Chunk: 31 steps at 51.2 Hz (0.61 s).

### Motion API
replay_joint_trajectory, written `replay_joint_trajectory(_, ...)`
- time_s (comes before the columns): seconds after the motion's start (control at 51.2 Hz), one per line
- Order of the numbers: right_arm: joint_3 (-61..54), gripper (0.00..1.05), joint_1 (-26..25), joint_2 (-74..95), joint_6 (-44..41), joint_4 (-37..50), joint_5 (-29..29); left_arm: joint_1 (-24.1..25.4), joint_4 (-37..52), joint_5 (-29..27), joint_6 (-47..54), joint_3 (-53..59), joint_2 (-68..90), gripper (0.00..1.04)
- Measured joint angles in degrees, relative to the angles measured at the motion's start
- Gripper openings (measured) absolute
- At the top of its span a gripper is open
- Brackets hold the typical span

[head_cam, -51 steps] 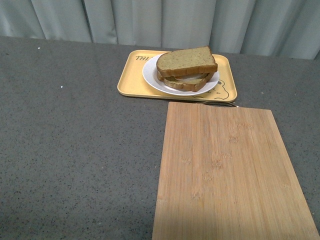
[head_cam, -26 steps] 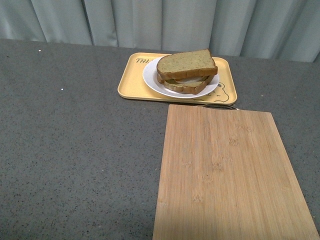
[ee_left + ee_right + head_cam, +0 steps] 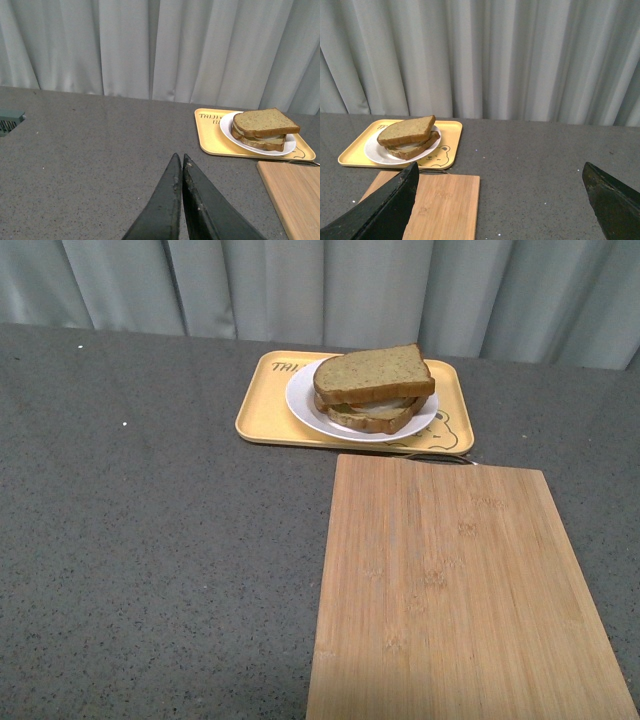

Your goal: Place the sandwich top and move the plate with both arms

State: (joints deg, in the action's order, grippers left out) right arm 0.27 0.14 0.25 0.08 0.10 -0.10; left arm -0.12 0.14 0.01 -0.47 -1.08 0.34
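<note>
The sandwich top (image 3: 372, 372), a plain brown seeded slice, lies on the lower slice and filling on the round white plate (image 3: 303, 398). The plate rests on the yellow tray. Both wrist views show the same stack: sandwich top (image 3: 265, 121) on plate (image 3: 227, 131), and sandwich top (image 3: 406, 129) on plate (image 3: 372, 151). My left gripper (image 3: 179, 157) is shut and empty, well short of the tray over bare table. My right gripper (image 3: 500, 167) is open wide with nothing between its fingers, back from the board. Neither arm shows in the front view.
The yellow tray (image 3: 262, 400) with a bear drawing sits at the table's far side. A bamboo cutting board (image 3: 450, 590) lies just in front of it, reaching the near edge. Grey speckled tabletop (image 3: 150, 540) spreads to the left. Grey curtains hang behind.
In the front view the tray, plate and sandwich sit slightly lower in the frame than before, as does the board's far edge; the view has shifted a little. Nothing on the table has moved.
</note>
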Motion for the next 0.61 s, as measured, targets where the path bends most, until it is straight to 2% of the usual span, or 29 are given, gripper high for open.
replay_joint_trajectory(0.078, 0.0, 0.95, 0.0, 0.0, 0.0, 0.0, 0.0, 0.0, -0.02, 0.0, 0.02, 0.0, -0.04, 0.25)
replay_joint_trajectory(0.43, 0.0, 0.95, 0.0, 0.0, 0.0, 0.0, 0.0, 0.0, 0.0, 0.0, 0.02, 0.0, -0.04, 0.79)
replay_joint_trajectory(0.527, 0.0, 0.95, 0.0, 0.0, 0.0, 0.0, 0.0, 0.0, 0.0, 0.0, 0.02, 0.0, -0.04, 0.98)
replay_joint_trajectory(0.606, 0.0, 0.95, 0.0, 0.0, 0.0, 0.0, 0.0, 0.0, -0.02, 0.0, 0.07, 0.0, -0.07, 0.98)
